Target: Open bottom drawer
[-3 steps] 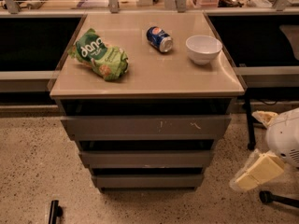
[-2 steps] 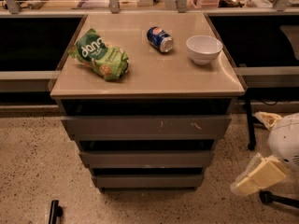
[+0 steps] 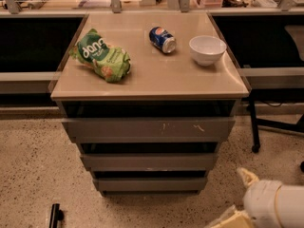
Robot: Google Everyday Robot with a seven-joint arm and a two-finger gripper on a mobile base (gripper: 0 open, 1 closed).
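Bottom drawer [image 3: 149, 184] up-left of tool [image 3: 232, 221], apart; tool bottom-right.

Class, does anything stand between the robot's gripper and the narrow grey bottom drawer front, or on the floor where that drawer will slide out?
Nothing visible does. The gripper sits at the picture's lower right, off the narrow grey bottom drawer front; only bare speckled floor lies between them and before it.

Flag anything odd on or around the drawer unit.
The soda can lies on its side on the cabinet top. The top drawer front has pale scratch marks. The bottom drawer looks shut. The claw sits at the lower right edge, not touching it.
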